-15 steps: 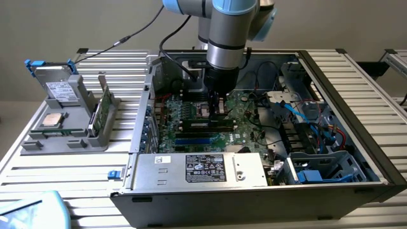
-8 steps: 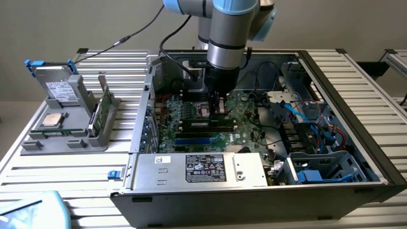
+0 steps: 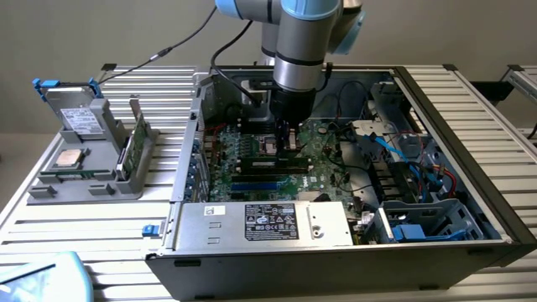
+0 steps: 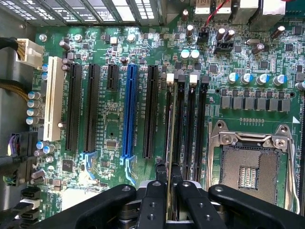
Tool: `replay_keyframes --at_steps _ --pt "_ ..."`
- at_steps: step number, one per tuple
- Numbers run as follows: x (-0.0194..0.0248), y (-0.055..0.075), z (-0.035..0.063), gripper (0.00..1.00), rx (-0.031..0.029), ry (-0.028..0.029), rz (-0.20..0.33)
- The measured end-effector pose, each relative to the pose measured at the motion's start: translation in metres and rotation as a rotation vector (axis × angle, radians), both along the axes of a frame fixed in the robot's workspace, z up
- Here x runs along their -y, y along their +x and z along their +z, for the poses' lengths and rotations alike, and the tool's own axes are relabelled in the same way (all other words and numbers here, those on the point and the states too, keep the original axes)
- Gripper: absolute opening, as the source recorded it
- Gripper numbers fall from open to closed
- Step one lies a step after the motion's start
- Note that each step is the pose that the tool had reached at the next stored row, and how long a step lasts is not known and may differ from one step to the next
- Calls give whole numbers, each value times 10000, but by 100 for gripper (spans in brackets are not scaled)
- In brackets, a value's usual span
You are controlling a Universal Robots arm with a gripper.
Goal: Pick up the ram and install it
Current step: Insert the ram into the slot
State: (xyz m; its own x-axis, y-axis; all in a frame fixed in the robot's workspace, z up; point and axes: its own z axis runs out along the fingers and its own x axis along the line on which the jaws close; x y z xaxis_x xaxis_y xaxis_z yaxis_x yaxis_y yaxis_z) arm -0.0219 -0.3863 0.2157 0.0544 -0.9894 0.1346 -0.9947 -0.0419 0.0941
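Jaws closed on the ram (image 4: 172, 136): we see the gripper (image 4: 170, 188) pinching the thin stick edge-on between its two black fingers (image 4: 153, 200), right over the bank of memory slots (image 4: 190, 124). Whether its lower edge sits in a slot we cannot tell. Just beside that bank lies the open processor socket (image 4: 248, 164) with its metal frame. On the bank's other side run long black card slots and one blue slot (image 4: 129, 112), then a white slot (image 4: 53, 98) near the board's edge.

In the exterior view the gripper (image 3: 286, 138) stands upright inside the open computer case (image 3: 470, 119), near the middle of the motherboard (image 3: 243, 151), with the case walls well apart from it all round. A silver power supply (image 3: 268, 220) lines the case's near edge, and blue cables (image 3: 403, 148) gather toward the exterior view's right. The case sits on a slatted metal worktop (image 3: 75, 233). Near the worktop's edge at the exterior view's left, a grey stand (image 3: 84, 179) holds a green card (image 3: 132, 141) upright.
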Motion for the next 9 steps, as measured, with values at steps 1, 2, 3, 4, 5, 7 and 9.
replay_keyframes --at_steps 1,2,3,4,5,7,9 --pt "0 0 1 14 -19 0 1" --pt "0 0 2 14 -42 2 1" --pt "0 0 6 14 -70 1 -1" --pt "0 0 8 14 -96 2 -1" --pt "0 0 10 14 -120 2 -1" --pt "0 3 15 14 -152 0 -2" --pt "0 7 16 14 -154 1 -3"
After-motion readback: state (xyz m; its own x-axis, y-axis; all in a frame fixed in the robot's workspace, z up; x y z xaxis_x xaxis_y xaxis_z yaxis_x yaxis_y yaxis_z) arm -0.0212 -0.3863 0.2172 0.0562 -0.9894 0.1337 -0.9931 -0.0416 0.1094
